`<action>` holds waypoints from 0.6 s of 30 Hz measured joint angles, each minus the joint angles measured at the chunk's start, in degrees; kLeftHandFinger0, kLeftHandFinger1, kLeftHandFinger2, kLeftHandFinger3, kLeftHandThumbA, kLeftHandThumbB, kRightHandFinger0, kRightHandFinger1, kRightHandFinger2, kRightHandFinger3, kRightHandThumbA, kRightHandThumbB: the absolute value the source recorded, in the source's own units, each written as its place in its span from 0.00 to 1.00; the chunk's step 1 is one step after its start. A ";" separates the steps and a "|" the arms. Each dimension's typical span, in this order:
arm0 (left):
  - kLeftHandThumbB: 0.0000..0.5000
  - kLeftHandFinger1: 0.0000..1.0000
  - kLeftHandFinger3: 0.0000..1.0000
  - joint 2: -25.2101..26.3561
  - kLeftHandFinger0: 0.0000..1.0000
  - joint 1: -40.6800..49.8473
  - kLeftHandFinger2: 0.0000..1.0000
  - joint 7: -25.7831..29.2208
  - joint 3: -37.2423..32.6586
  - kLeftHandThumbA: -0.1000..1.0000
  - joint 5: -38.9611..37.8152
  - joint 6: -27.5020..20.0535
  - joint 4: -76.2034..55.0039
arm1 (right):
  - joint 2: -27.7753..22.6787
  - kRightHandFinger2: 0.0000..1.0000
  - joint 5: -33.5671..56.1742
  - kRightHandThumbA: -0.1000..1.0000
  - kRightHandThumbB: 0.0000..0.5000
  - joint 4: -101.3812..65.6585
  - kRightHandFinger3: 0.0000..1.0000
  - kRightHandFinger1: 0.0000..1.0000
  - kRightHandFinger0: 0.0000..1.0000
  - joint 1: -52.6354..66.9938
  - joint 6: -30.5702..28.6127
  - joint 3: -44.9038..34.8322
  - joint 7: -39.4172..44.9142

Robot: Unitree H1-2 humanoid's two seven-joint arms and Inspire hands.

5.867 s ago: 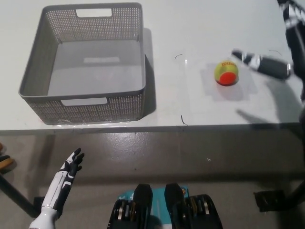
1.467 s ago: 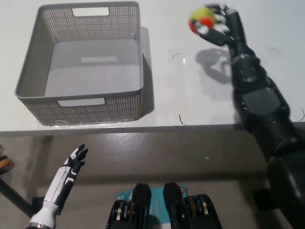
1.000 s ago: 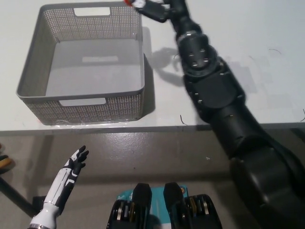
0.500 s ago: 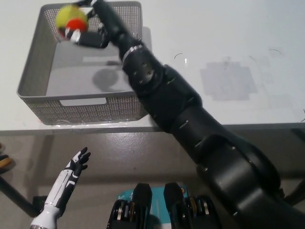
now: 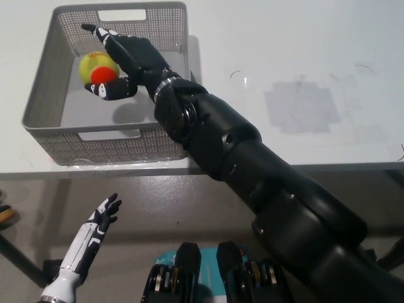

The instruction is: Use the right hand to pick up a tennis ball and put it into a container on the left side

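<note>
One gray mesh basket [image 5: 44, 95] near the table's [image 5: 303, 50] left end, close to the front edge, with a cut-out handle in the far wall and another in the near wall. One tennis ball [image 5: 98, 66], yellow with an orange patch, over the basket's inside toward the far left corner, above the floor. Black right hand [image 5: 123, 63] spread apart just beside the ball, one finger pointing toward the far left corner, thumb curled under the ball's right side; touching or just clear of the ball, cannot tell which. Black right arm crossing the basket's right wall and front right corner from the picture's bottom right, hiding that corner and part of the table's front edge. One pale gray taped patch [image 5: 302, 108] on the table toward the right, bare. A few thin dark marks on the tabletop near it. White left hand [image 5: 101, 218] low at the left, below the table's front edge, fingers spread, holding nothing.
</note>
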 measured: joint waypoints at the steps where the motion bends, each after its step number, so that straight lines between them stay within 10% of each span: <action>1: 0.52 1.00 1.00 0.02 1.00 -0.03 1.00 -0.19 0.00 1.00 0.00 0.00 -0.05 | 0.00 0.91 -0.21 0.17 0.44 0.00 0.85 0.65 0.29 -0.10 0.02 0.00 -0.21; 2: 0.52 1.00 1.00 0.03 1.00 -0.06 1.00 -0.29 -0.01 1.00 0.00 0.00 -0.04 | 0.00 1.00 -0.43 0.38 0.52 0.00 1.00 0.89 0.59 -0.18 0.07 -0.01 -0.42; 3: 0.54 1.00 1.00 0.04 1.00 -0.09 1.00 -0.35 -0.02 1.00 0.00 0.00 -0.03 | -0.01 1.00 -0.58 0.57 0.73 0.00 1.00 1.00 0.89 -0.24 0.15 -0.03 -0.45; 4: 0.54 1.00 1.00 0.04 1.00 -0.12 1.00 -0.36 -0.03 1.00 0.01 0.00 -0.03 | -0.02 1.00 -0.68 0.64 0.73 0.00 1.00 1.00 1.00 -0.26 0.21 -0.05 -0.44; 8: 0.48 1.00 1.00 0.04 1.00 -0.17 1.00 -0.42 -0.14 1.00 0.02 -0.01 0.01 | -0.27 1.00 -1.53 1.00 0.98 -0.05 1.00 1.00 1.00 -0.46 0.78 0.01 0.23; 18: 0.47 1.00 1.00 0.19 0.99 -0.29 1.00 -0.84 -0.35 1.00 0.05 -0.01 0.09 | -2.31 1.00 -2.29 1.00 1.00 -2.65 1.00 1.00 1.00 -0.59 1.85 -1.02 0.80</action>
